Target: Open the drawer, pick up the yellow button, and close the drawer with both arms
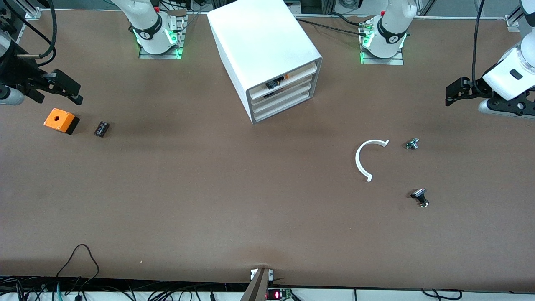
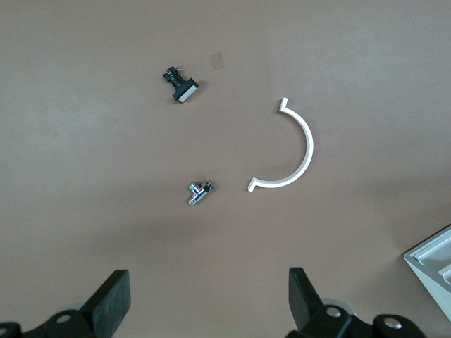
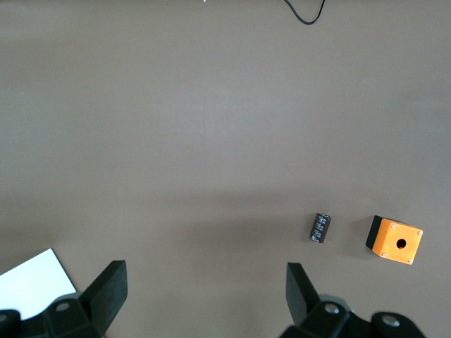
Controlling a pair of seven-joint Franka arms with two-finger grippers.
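The white cabinet [image 1: 261, 39] stands between the two arm bases, its two drawers facing the front camera. The top drawer [image 1: 300, 74] sits flush with the one below it. Over its low front I see the button [image 1: 276, 84], a black body with an orange cap. My left gripper [image 1: 453, 91] hangs open and empty over the table at the left arm's end, apart from the cabinet; its wrist view shows the gripper [image 2: 209, 303] with nothing between the fingers. My right gripper [image 1: 69, 90] is open and empty over the right arm's end, also in its wrist view [image 3: 204, 296].
An orange box with a hole [image 1: 60, 120] and a small black block [image 1: 101, 128] lie under the right gripper. A white curved strip [image 1: 370, 159], a small metal part [image 1: 412, 144] and a black part [image 1: 420, 197] lie near the left arm's end.
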